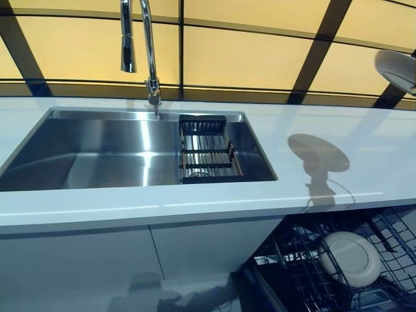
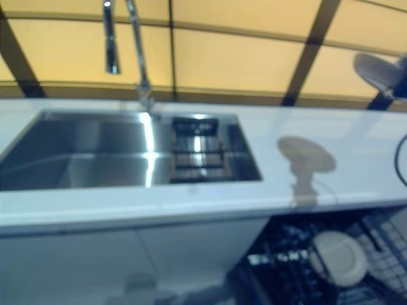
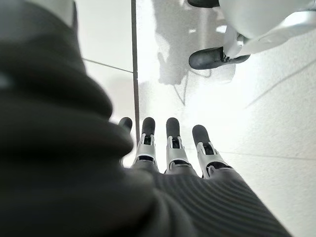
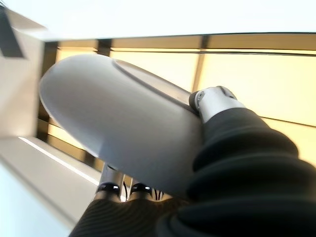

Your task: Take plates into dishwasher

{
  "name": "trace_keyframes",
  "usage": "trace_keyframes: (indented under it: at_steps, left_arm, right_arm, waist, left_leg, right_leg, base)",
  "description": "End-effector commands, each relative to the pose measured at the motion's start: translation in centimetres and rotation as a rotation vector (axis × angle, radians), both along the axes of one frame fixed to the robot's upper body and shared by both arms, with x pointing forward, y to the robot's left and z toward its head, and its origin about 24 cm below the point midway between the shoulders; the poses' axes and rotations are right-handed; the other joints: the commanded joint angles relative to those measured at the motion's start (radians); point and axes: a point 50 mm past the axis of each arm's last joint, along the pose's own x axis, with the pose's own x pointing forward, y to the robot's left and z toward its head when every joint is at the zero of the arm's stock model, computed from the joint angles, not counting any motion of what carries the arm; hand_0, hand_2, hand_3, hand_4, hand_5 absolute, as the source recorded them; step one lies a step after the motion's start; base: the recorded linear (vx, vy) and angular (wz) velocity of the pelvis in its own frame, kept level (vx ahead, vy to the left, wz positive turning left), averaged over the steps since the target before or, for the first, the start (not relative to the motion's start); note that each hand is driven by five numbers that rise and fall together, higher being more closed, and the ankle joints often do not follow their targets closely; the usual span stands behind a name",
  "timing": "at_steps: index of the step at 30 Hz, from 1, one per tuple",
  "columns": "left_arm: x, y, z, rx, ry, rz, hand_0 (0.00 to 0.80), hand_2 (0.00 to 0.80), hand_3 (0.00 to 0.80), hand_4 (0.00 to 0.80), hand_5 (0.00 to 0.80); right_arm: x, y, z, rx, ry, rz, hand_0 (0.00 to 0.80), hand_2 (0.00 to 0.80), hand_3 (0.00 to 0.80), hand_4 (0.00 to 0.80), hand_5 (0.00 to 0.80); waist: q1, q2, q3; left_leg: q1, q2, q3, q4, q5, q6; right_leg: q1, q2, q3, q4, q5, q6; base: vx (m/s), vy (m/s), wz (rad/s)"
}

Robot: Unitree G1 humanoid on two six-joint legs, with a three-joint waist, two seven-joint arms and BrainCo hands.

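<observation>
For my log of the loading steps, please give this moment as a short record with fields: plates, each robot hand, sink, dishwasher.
held plate: plate pinched in right robot hand, raised above the counter at far right
loaded plate: one plate in the rack
left robot hand: fingers straight, holds nothing, hangs over the floor
sink: no dishes seen, small rack at its right end
dishwasher: open, rack pulled out below the counter

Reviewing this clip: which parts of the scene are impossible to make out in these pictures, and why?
- Held plate: cut off by the right edge in both eye views; right hand pinches it, its fingers mostly hidden behind it in the right wrist view.
- Dishwasher rack: cropped by the bottom and right edges; free slots beside the racked plate unclear.
- Left hand: seen only over the floor in its wrist view, absent from the eye views.
</observation>
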Motion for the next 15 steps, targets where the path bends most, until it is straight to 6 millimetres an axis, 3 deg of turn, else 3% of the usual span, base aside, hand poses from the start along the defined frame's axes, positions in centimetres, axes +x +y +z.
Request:
trace_keyframes:
  at_steps: [1,8,15]
  left_arm:
    - [-0.5,1.6,0.3,0.049,0.058,-0.055,0.000,0.000,0.000,0.000,0.000]
    - [-0.6,1.1,0.1,0.037,0.070,-0.082,0.000,0.000,0.000,0.000,0.000]
    - [-0.3,1.2,0.2,0.034,0.076,-0.080,0.000,0.000,0.000,0.000,0.000]
  right_arm:
    - [-3.1,-2.5,3.2,0.106,-0.157,-0.075,0.800,0.800,0.800,0.800,0.800]
    - [-5.5,-6.1,0.9,0.222,-0.144,-0.201,0.800,0.800,0.800,0.800,0.800]
    - [-7.2,-8.1,-1.1,0.329,-0.099,-0.269,0.800,0.800,0.800,0.800,0.800]
  waist:
    - [0.004,-0.009,-0.030]
    - [-0.028,-0.003,-0.030]
    - [-0.052,0.001,-0.033]
  left_leg:
    - [0.047,0.023,-0.021,-0.002,-0.127,0.002]
    - [0.056,0.033,0.019,-0.002,-0.133,-0.002]
    - [0.059,0.041,0.043,-0.002,-0.131,-0.005]
  right_leg:
    - [0.067,-0.029,-0.003,0.004,-0.072,0.112]
    - [0.061,-0.021,0.020,0.004,-0.070,0.111]
    - [0.056,-0.015,0.030,0.004,-0.068,0.107]
  base:
    - [0.015,-0.055,-0.30]
    - [-0.005,-0.046,-0.17]
    - [-0.012,-0.047,-0.11]
